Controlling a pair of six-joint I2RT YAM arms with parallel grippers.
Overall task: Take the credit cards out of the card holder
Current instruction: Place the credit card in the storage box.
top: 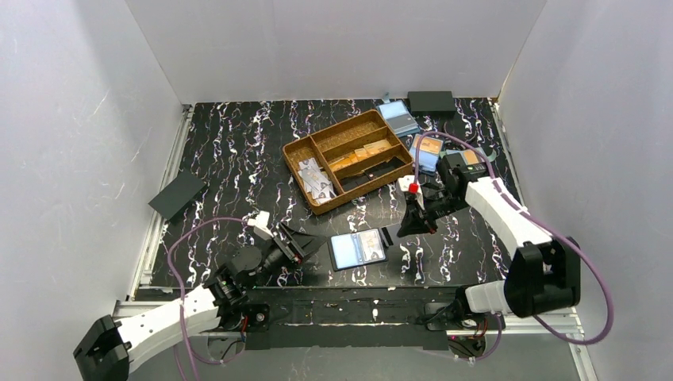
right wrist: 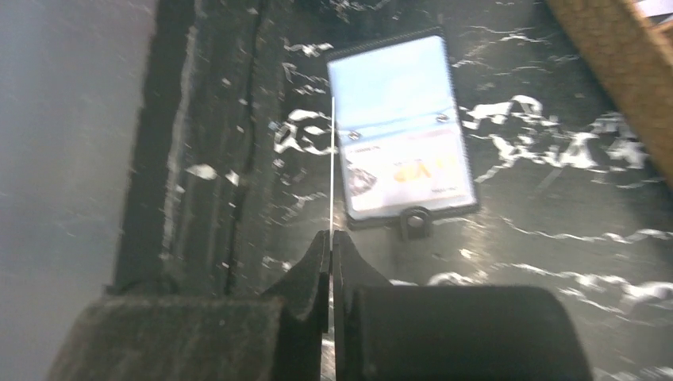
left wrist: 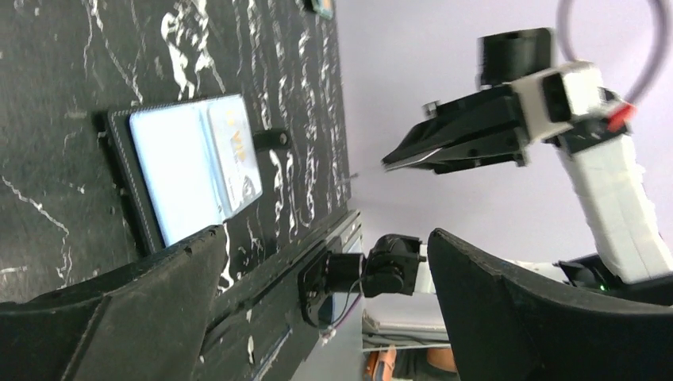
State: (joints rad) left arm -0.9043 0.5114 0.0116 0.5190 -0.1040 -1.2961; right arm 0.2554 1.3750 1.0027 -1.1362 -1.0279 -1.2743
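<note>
Top view looks down from behind; both close wrist views share the card holder [top: 358,249]

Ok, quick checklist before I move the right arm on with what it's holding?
1. Right gripper shut on a credit card, seen edge-on: ok.
2. Held card out of the card holder: ok.
3. Card holder lying open and flat on the table: ok.
4. Card holder emptied: not ok, a second card sits in one pocket.
5. Left gripper open, holding nothing, near the holder: ok.
6. How deep the fingers hold the card: cannot tell, only its edge shows.
</note>
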